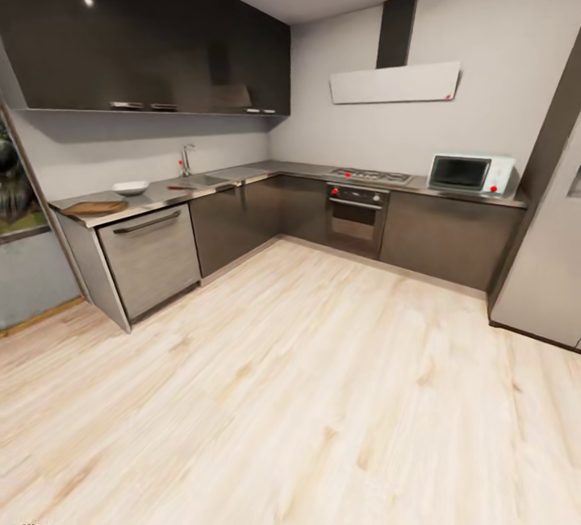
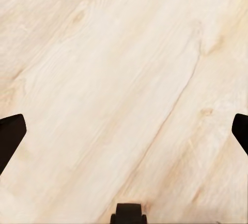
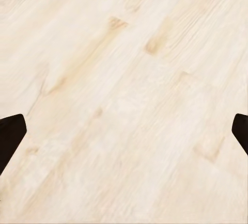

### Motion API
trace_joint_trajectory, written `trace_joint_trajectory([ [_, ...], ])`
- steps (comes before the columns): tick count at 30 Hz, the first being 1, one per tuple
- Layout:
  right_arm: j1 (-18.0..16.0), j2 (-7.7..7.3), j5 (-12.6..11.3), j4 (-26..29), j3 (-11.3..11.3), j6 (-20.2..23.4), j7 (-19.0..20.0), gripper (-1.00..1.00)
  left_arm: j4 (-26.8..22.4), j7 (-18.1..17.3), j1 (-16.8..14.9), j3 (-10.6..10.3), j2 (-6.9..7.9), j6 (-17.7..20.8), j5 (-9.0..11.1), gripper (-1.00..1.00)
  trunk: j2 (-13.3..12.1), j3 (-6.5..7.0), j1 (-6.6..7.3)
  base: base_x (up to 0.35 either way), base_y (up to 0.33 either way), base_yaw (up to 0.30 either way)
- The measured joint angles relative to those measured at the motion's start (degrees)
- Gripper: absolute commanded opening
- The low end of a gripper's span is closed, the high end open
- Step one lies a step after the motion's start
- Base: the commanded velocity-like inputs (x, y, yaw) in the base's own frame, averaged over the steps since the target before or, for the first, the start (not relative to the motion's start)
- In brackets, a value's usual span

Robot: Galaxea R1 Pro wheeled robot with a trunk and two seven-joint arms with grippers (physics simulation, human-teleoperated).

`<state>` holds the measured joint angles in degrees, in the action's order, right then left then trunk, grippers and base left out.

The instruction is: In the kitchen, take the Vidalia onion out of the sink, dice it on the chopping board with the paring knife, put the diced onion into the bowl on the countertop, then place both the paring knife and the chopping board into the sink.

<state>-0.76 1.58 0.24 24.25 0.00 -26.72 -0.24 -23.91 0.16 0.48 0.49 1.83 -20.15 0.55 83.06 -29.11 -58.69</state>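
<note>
Pale wood floor [image 2: 124, 79] lies under both my grippers, left [image 2: 124, 131] and right [image 3: 124, 131], fingers spread wide, holding nothing. Farther off, along the countertop [image 1: 161, 194], the chopping board [image 1: 95, 206] and bowl [image 1: 130, 186] sit left of the sink [image 1: 203, 180].

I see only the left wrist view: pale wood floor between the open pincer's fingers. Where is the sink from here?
Observer: In the head view the sink is far ahead on the left, set in the countertop, across the floor.
Operator: Are the board and the bowl near it?
Observer: The board lies at the countertop's left end, with the bowl between it and the sink.
</note>
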Motion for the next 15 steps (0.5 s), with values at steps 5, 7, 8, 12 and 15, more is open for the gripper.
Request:
trace_joint_trajectory([
  [5, 0.00, 0.00, 0.00, -0.03, 0.00, 0.00, 0.00, 1.00, 0.00, 0.00, -0.03, 0.00, 0.00, 0.00, -0.05, 1.00, 0.00, -0.15, 0.00, 0.319, 0.000, 0.282],
  [7, 0.00, 0.00, 0.00, -0.03, 0.00, 0.00, 0.00, 1.00, 0.00, 0.00, -0.01, 0.00, -0.02, 0.00, -0.06, 1.00, 0.00, -0.21, 0.00, 0.319, 0.000, 0.282],
  [8, 0.00, 0.00, 0.00, -0.04, 0.00, 0.00, 0.00, 1.00, 0.00, 0.00, -0.01, 0.00, -0.03, 0.00, -0.06, 1.00, 0.00, -0.24, 0.00, 0.319, 0.000, 0.282],
  [12, 0.00, 0.00, 0.00, 0.00, 0.00, -0.01, 0.00, 1.00, 0.00, 0.00, 0.00, 0.00, 0.00, 0.00, -0.06, 1.00, 0.00, -0.36, 0.00, 0.319, 0.000, 0.281],
  [15, 0.00, 0.00, 0.00, -0.01, 0.00, 0.00, 0.00, 1.00, 0.00, 0.00, -0.02, -0.03, -0.01, 0.00, -0.06, 1.00, 0.00, -0.45, 0.00, 0.319, 0.000, 0.282],
])
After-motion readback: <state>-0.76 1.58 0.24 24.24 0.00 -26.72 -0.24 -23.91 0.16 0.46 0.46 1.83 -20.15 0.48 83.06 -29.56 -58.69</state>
